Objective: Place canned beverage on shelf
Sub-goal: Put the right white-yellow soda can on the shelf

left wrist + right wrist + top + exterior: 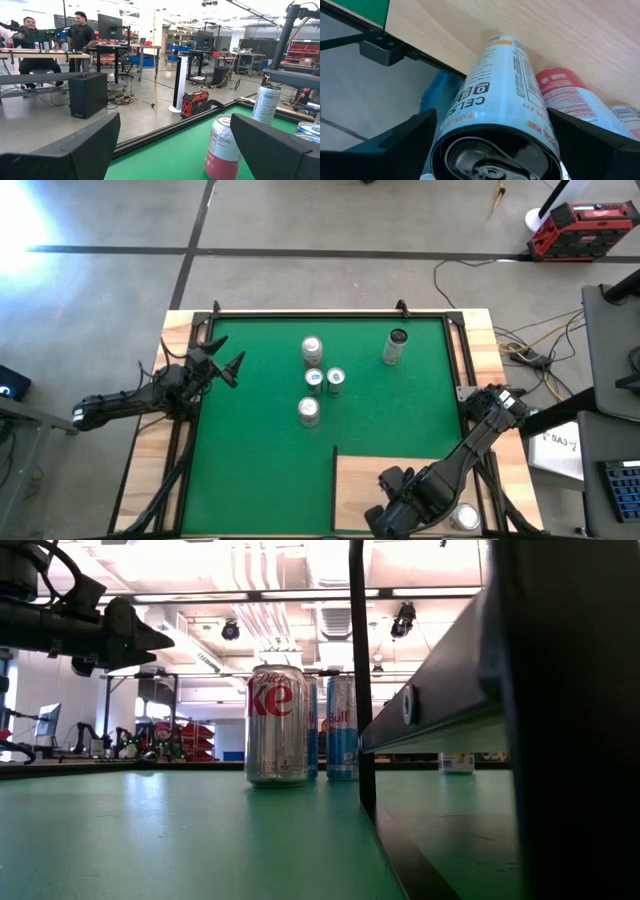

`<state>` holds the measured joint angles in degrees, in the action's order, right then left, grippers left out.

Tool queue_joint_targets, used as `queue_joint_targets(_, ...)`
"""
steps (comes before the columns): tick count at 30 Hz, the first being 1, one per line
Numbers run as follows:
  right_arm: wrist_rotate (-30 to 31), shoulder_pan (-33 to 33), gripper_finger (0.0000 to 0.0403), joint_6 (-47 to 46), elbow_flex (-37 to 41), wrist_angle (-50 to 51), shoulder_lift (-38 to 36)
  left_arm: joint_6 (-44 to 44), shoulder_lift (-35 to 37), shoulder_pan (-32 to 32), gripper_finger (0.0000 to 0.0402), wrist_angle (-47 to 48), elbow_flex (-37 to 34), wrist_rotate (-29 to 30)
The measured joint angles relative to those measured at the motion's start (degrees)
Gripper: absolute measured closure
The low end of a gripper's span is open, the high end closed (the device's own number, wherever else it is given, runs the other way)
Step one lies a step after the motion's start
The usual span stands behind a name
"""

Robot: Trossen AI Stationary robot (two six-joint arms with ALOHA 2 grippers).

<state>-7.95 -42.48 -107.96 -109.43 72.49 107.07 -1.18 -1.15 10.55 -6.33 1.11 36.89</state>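
Green mat [270,470] holds five upright cans [312,380]; right end effector [490,145], spread wide, straddles a white can [500,105] on the shelf [365,480].

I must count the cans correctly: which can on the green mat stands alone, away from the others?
The dark-topped can, alone on the green mat's right side; the other four cans stand clustered near its middle.

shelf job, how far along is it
Partly done. On the shelf at least two cans already stand, a red one among them. The right gripper straddles a Celsius can there, fingers spread beside it. Five cans remain on the green mat. The left gripper waits open at the mat's left edge.
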Motion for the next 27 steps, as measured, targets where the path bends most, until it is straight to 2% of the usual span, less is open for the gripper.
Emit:
queue_joint_targets(10,-0.2,0.0,0.0094,-0.8,0.0,0.1,0.0,0.0,0.0,0.0,0.0038,0.0,0.0,0.0)
queue_joint_targets(16,-0.2,0.0,0.0127,-5.1,0.0,0.0,0.0,0.0,0.0,0.0,0.0038,0.0,0.0,0.0)
queue_joint_targets(27,-0.1,0.0,0.0119,-11.0,0.0,-2.2,0.0,0.0,0.0,0.0,0.0038,0.0,0.0,0.0)
